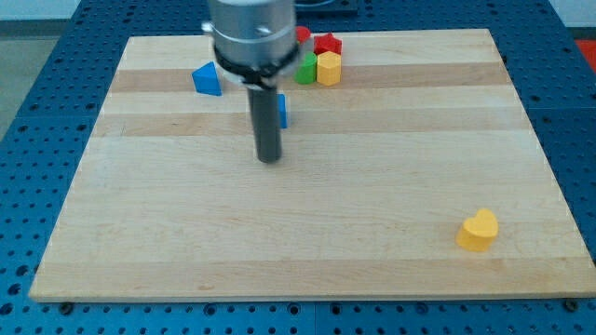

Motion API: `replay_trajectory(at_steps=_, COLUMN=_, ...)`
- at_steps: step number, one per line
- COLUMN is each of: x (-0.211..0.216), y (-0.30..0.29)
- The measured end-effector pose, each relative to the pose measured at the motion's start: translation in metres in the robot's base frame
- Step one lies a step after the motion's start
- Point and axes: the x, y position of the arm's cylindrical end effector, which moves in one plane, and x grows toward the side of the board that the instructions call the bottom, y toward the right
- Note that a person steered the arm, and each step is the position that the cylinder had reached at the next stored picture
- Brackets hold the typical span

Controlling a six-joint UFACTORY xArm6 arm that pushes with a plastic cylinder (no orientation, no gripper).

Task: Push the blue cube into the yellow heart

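The blue cube (283,110) sits in the upper middle of the wooden board, mostly hidden behind my rod; only its right edge shows. My tip (269,159) rests on the board just below and slightly left of the cube. The yellow heart (478,230) lies far off at the view's lower right, near the board's bottom right corner.
A blue triangular block (207,79) lies at the upper left of the rod. A green block (306,69), a yellow hexagonal block (329,68) and red blocks (326,44) cluster at the view's top. The wooden board (186,233) lies on a blue perforated table.
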Motion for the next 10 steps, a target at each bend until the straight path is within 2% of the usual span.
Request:
replay_trajectory(at_steps=1, x=-0.034, y=-0.034)
replay_trajectory(at_steps=3, x=-0.070, y=-0.023)
replay_trajectory(at_steps=6, x=-0.014, y=0.070)
replay_trajectory(at_steps=7, x=-0.018, y=0.057)
replay_trajectory(at_steps=8, x=-0.042, y=0.028)
replay_trajectory(at_steps=9, x=-0.063, y=0.054)
replay_trajectory(at_steps=10, x=-0.061, y=0.086)
